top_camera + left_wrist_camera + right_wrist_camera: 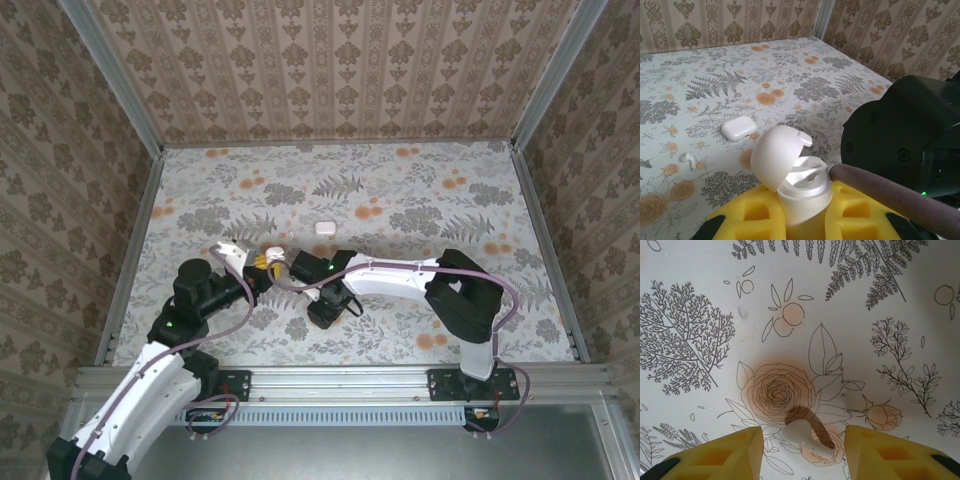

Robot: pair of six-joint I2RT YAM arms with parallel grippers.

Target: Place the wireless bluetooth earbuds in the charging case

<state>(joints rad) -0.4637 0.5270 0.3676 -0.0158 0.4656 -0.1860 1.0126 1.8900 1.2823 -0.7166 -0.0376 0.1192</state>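
Your left gripper (805,217) clamped the open white plastic charging case (801,187). Your right gripper (802,452) gaped empty over 1 tiny white plastic earbud (801,435). Pickup step, I judged: descend, pinch gently.

Soft even light; faint shadows; wrist views sharp; slight overhead edge distortion

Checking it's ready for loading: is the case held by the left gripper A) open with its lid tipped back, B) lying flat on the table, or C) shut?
A: the case stands upright, clamped in the left gripper, with its lid swung open.
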